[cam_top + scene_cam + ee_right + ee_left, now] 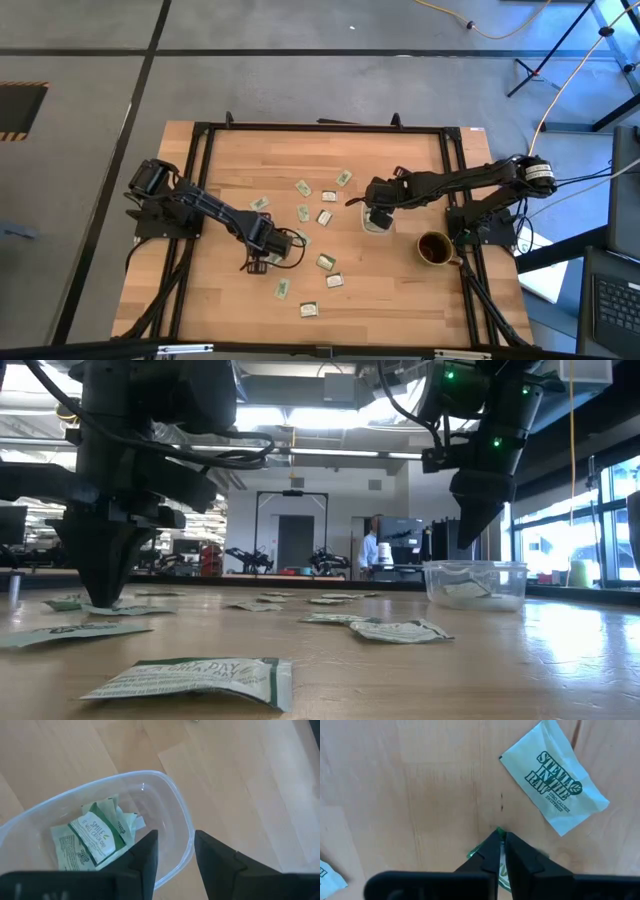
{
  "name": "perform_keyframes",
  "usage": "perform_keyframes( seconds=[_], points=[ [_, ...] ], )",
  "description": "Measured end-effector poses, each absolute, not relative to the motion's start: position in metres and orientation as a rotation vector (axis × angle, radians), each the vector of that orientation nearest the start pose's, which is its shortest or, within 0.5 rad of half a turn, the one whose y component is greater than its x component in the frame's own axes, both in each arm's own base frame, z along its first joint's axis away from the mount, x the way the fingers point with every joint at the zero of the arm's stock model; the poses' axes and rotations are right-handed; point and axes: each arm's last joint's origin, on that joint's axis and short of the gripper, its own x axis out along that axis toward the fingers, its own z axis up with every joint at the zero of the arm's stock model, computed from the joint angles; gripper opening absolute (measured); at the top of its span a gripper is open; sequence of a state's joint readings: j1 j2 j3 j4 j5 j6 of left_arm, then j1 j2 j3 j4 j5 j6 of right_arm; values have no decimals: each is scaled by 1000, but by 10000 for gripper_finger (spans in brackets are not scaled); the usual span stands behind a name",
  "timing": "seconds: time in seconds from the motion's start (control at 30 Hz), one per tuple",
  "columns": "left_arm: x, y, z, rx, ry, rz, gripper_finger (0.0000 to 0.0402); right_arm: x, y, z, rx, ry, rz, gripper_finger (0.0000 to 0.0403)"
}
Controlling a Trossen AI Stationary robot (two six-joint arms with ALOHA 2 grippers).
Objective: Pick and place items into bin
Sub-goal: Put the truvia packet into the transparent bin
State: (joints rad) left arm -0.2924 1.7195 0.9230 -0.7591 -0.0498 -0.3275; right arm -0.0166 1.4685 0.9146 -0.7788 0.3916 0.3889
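A pick is in hand: the left gripper [502, 851] is down on the surface [400, 290], jaws pinched almost together on a green-edged packet [503, 870], though how firmly it is caught cannot quite be judged from the sliver showing. A second packet [554, 778] beside it is printed "Stevia in the Raw". More packets [325, 217] are scattered mid-surface. The right gripper [175, 851] is held over the clear bin [186, 827], jaws partly apart and nothing between them; a packet [95, 837] lying inside reads "SMILE". Next, a clean lift and a carry across to the bin are called for.
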Motion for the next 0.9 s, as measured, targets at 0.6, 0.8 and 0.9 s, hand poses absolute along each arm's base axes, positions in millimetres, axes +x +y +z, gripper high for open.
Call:
perform_keyframes(
  seconds=[0.6, 0.8, 0.9],
  points=[
    [271, -56, 202, 217, 1003, 347, 12, 270, 2, 258, 16, 788, -408, 131],
    [296, -50, 234, 403, 636, 518, 13, 292, 17, 264, -98, 612, -300, 131],
    [307, -48, 250, 454, 490, 556, 13, 301, 21, 264, -148, 560, -273, 131]
  ],
)
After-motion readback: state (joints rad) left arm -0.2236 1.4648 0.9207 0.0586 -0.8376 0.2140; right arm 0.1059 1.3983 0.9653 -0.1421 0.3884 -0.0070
